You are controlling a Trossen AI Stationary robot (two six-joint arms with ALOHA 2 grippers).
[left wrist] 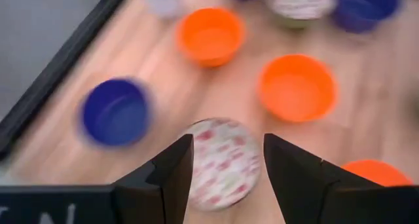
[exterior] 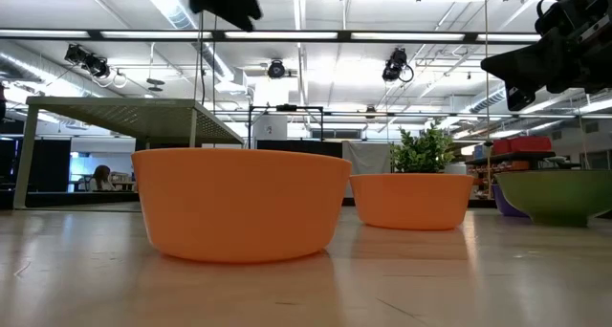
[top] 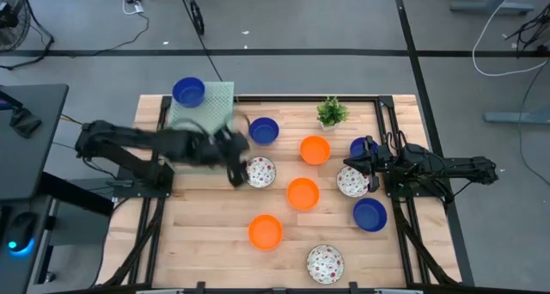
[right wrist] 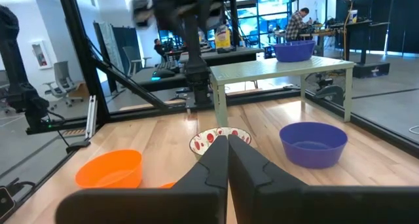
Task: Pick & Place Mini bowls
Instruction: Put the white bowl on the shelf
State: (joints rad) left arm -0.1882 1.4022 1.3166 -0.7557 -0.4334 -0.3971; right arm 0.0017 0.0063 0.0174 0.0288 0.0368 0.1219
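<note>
Speckled bowl (left wrist: 219,162) beneath open left end effector (left wrist: 228,160), untouched

four blue bowls (top: 264,130), three orange (top: 314,150), three speckled (top: 260,172)

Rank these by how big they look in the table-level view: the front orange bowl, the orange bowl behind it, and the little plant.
1. Front orange bowl, largest, as it is nearest the camera.
2. Orange bowl behind it.
3. Plant, smallest; its lower part is hidden.
</note>
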